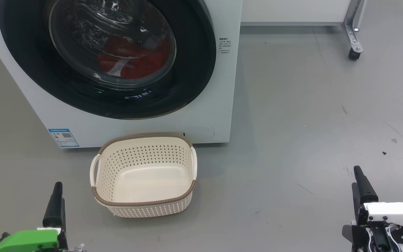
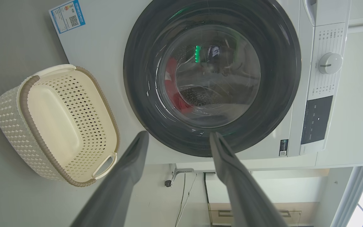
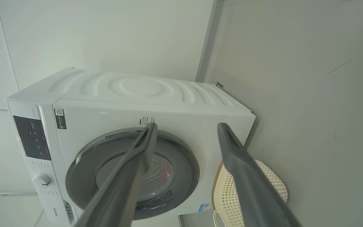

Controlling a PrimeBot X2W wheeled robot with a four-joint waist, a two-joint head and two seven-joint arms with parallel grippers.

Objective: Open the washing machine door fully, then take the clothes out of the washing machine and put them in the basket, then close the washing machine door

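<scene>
The white washing machine (image 1: 222, 105) stands at the upper left. The washing machine door (image 1: 194, 70), a glossy black ring around a glass bowl, lies flat against the machine's front. Red clothes (image 1: 131, 61) show through the glass inside the drum. On the floor just in front of the machine sits the cream basket (image 1: 143, 204), with nothing in it. My left gripper (image 1: 58, 187) is low at the left of the basket, well apart from it. Its fingers (image 2: 131, 164) are spread and empty. My right gripper (image 1: 360, 175) hovers far to the right, also open (image 3: 187, 126).
Grey floor stretches to the right of the machine. A metal leg on a caster (image 1: 354, 52) stands at the upper right beneath a white unit. A blue label (image 1: 63, 137) marks the machine's lower left corner. The control dial (image 2: 330, 63) sits beside the door.
</scene>
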